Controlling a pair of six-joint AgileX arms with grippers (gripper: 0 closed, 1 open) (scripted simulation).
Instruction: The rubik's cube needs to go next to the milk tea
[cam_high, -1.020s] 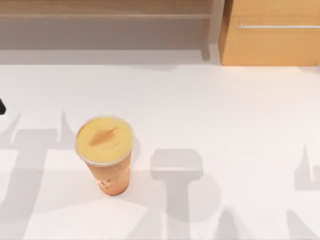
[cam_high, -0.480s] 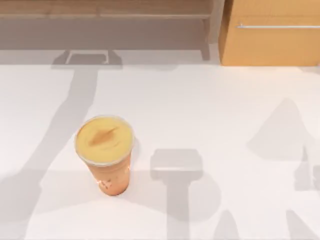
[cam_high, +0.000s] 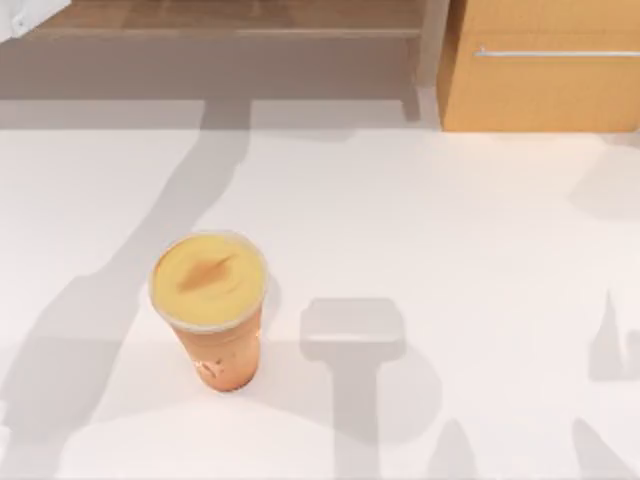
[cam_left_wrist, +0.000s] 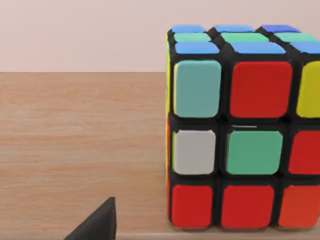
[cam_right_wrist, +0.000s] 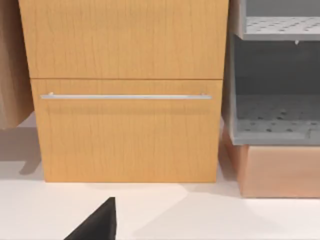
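From above, the tall tapered clear plastic cup of orange-tan milk tea (cam_high: 212, 310) is standing upright on the white worktop (cam_high: 450, 220), left of centre, with wooden cabinets behind. Through the left wrist camera, the small black-edged rubik's cube (cam_left_wrist: 242, 130) with red, green, blue and white squares is sitting on a wooden shelf (cam_left_wrist: 80, 150); I cannot tell how the left claw (cam_left_wrist: 95, 225) is standing. The right wrist camera is facing a tan drawer front (cam_right_wrist: 125, 130); the right claw's (cam_right_wrist: 95, 225) state is likewise unclear. The cube looks light, rigid and smooth, best pinched across two opposite flat faces.
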